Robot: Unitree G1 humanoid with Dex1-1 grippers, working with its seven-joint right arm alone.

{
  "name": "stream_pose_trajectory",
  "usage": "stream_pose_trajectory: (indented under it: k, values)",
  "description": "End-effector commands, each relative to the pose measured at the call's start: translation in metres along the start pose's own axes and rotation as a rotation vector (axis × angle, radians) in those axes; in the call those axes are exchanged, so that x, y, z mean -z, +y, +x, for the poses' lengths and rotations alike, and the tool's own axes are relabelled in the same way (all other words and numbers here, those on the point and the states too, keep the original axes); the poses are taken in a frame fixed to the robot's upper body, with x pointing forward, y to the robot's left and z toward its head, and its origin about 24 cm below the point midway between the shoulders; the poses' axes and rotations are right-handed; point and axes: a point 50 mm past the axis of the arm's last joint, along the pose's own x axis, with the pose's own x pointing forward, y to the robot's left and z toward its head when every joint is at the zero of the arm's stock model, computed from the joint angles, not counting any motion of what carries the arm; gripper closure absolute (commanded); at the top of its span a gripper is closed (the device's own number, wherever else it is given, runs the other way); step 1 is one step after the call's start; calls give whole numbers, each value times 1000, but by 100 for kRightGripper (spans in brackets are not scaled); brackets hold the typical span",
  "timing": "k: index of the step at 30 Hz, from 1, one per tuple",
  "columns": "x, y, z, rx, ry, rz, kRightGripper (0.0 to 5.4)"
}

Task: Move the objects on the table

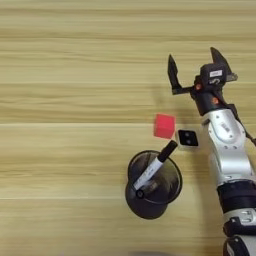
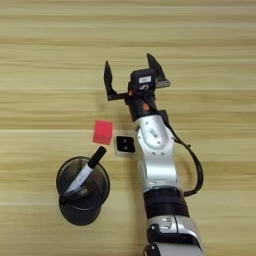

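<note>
Leftmost, the dark round cup point(image 1: 152, 186) stood on the wooden tabletop point(image 1: 60, 100), with the black-capped white marker point(image 1: 155, 167) leaning inside; its print was too small to read. Just beyond it lay the red cube point(image 1: 164, 126), then the white cube point(image 1: 188, 139) close beside it, its black two-dotted face up. The gripper point(image 1: 196, 65) hovered further away, its fingers point(image 1: 173, 74) spread wide and empty; its small white label was unreadable.
</note>
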Motion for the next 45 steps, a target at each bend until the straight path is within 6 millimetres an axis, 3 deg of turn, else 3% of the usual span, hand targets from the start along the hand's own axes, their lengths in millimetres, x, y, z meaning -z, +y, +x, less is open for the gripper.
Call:
stream_pose_trajectory:
  k: [1, 20, 25, 31, 45]
  values:
    - [-30, -1, 18, -8, -143, -15, 1]
    - [-33, -3, 20, -37, -155, -3, 1]
    - [-43, -12, 31, -272, -142, 21, 1]
    - [-39, -18, 25, -601, -55, -19, 1]
    - [-2, -10, 1, -798, 145, 4, 1]
